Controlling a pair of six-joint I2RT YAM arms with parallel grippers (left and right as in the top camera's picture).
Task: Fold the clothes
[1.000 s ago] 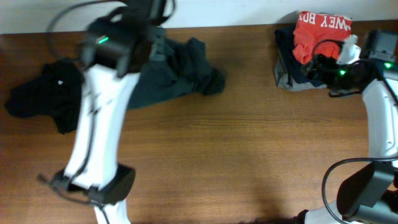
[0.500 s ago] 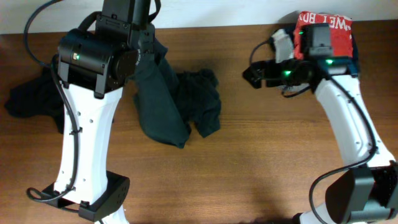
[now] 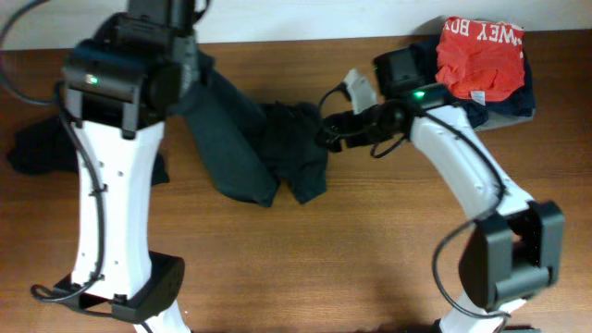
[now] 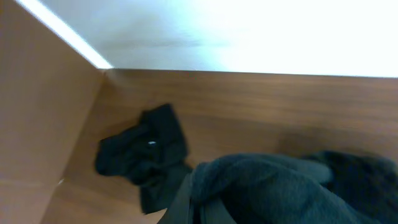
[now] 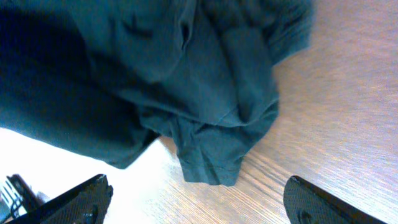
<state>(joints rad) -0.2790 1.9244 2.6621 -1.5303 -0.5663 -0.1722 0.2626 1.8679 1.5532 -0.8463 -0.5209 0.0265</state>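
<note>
The dark green T-shirt [image 3: 242, 157] is being held up by one bunched edge in the left pincer [image 4: 200, 210], whose jaws are being kept clamped together on the cloth. A second ago this same shirt was already being held up by that pincer, partly resting on the wooden table [image 3: 370, 250]. The cloth is now hanging from the pincer as a long band, and its lower end and a wadded remainder are being left on the table, off toward the right pincer [image 3: 331, 131].

That right pincer is being brought in from the folded stack topped by a red garment [image 3: 481, 55], beside which it was sitting a second ago. It is now being held just beside the wadded end of the shirt, with its jaws spread wide apart and nothing between them. In the right wrist view a hemmed corner [image 5: 208, 168] is lying directly ahead of the open fingers, and no contact is being shown.

A black T-shirt [image 3: 42, 153] is being left well behind the left pincer, near the table's far left edge.

From this the shirt is being judged as lifted for spreading, with a second hold on the hem being prepared. The folding of this shirt itself is not yet being done.
</note>
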